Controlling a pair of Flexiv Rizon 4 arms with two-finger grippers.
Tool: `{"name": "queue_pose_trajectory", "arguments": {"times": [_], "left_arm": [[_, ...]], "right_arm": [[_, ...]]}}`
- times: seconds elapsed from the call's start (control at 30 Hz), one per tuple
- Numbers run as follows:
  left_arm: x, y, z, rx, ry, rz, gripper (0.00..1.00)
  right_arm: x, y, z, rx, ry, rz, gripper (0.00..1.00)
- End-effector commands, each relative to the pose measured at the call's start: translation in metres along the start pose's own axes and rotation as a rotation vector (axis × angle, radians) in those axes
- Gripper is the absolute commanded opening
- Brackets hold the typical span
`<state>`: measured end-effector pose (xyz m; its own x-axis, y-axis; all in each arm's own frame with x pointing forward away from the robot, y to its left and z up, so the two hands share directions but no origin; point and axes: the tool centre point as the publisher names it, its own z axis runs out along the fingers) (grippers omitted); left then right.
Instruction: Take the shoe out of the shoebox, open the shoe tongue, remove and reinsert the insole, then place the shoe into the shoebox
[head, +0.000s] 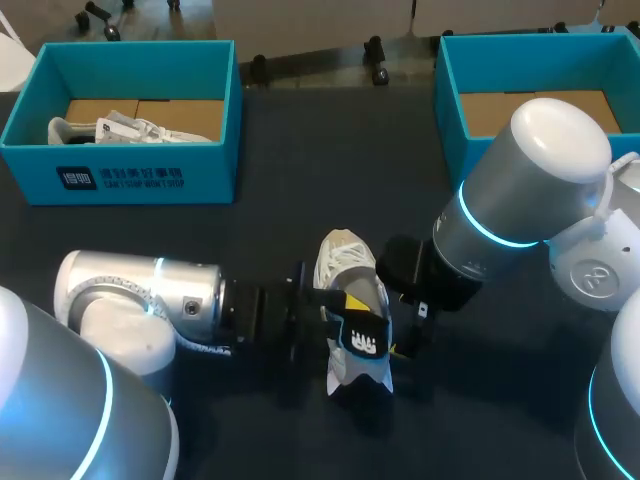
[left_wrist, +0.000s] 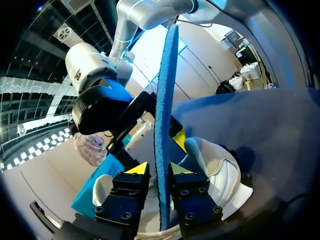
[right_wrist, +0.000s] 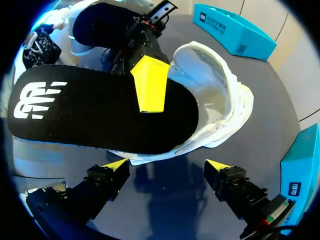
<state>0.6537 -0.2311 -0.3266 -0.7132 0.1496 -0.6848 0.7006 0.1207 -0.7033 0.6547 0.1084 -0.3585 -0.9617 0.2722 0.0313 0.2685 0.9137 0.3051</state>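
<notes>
The left gripper (left_wrist: 159, 170) is clamped on the insole (left_wrist: 164, 100), one yellow tip on each face. The insole lies over the opening of the white sneaker (head: 347, 262), which stands in the middle of the tabletop, well apart from both teal shoeboxes at the far corners. The right gripper (right_wrist: 167, 165) hangs just beside the sneaker with its fingers spread and nothing between them. As I judge it, the main risk is that nothing steadies the sneaker: pushing the insole in could shove or tip it. The insole is pinched at only one spot, so it might buckle, catch on the collar, or slip from the tips
</notes>
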Motion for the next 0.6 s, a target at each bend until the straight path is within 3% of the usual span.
{"name": "queue_pose_trajectory", "arguments": {"times": [0.03,0.33,0.43,0.6], "left_arm": [[-0.002,-0.0082,0.0012,-0.014,0.011,0.004,0.26],[0.0007,-0.0171,0.0044,0.016,0.03,0.012,0.2],[0.0025,-0.0182,0.0046,0.02,0.038,0.017,0.0],[0.0071,-0.0168,0.0048,0.034,0.051,0.057,0.0]], "right_arm": [[0.0013,-0.0003,0.0006,-0.001,-0.002,0.001,1.0],[0.0013,-0.0003,0.0006,-0.001,-0.002,0.001,1.0],[0.0013,-0.0003,0.0006,-0.001,-0.002,0.001,1.0],[0.0013,-0.0003,0.0006,-0.001,-0.002,0.001,1.0]]}}
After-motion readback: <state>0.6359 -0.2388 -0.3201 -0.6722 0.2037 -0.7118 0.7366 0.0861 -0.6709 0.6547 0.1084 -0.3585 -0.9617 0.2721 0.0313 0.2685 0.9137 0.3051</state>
